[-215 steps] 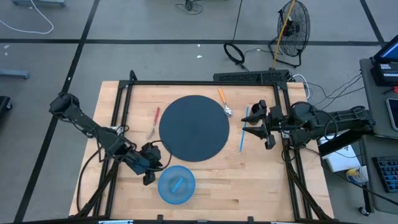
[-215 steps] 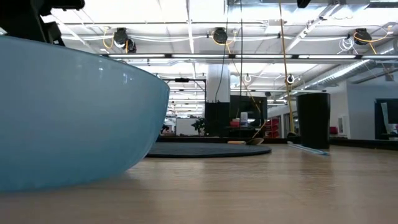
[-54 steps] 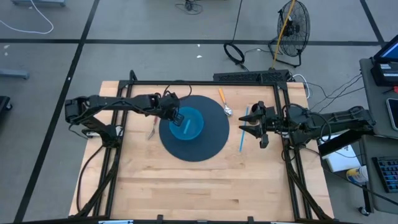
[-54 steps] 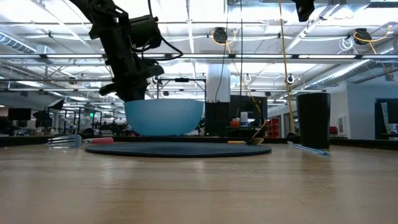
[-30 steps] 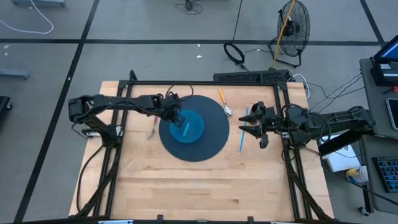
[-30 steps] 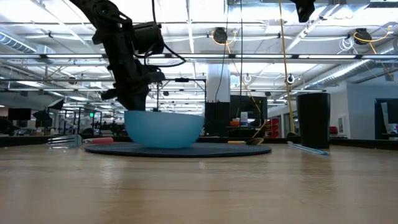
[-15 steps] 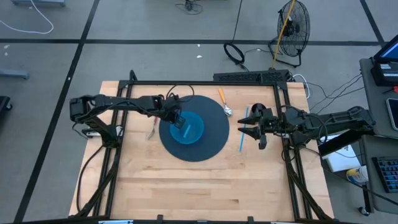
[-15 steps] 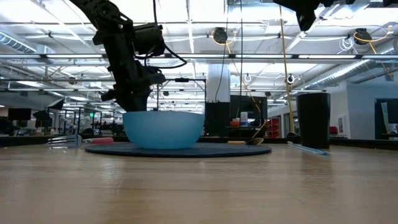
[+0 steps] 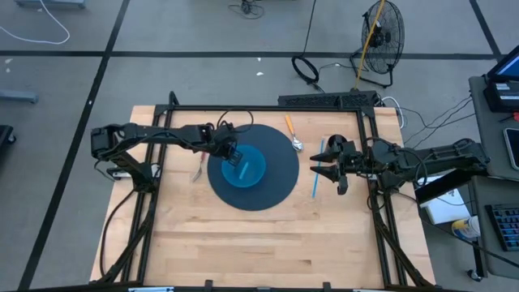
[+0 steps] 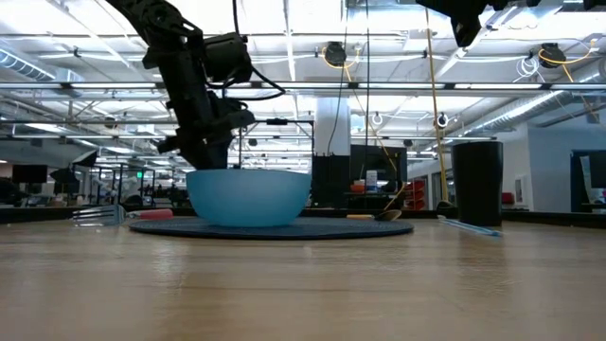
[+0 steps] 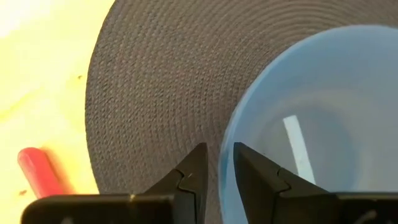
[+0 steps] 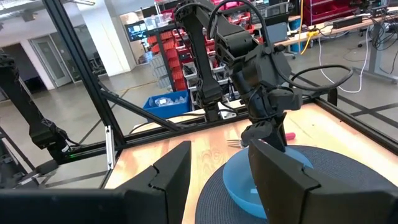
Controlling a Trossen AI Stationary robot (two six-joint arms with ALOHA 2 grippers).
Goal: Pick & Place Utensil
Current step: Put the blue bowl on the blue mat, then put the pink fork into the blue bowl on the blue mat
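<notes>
Blue is the bowl (image 9: 244,163), and it sits on my round dark mat (image 9: 272,185) in the middle of the wooden worktop (image 9: 268,235). A light blue utensil (image 11: 298,149) lies inside the bowl. My left gripper (image 9: 231,152) is at the bowl's rim, on the side near the red-handled fork (image 9: 200,159). Its fingers (image 11: 194,168) stand a little apart, one on each side of the rim, and I cannot tell if they press on it. The red-handled fork lies on the wood just beside the mat. An orange-handled spoon (image 9: 292,133) lies at the far edge of the mat. A thin blue utensil (image 9: 317,174) lies on the wood between the mat and my right gripper (image 9: 333,163). My right gripper hangs above the worktop, and its fingers (image 12: 171,171) are spread open with nothing in them.
</notes>
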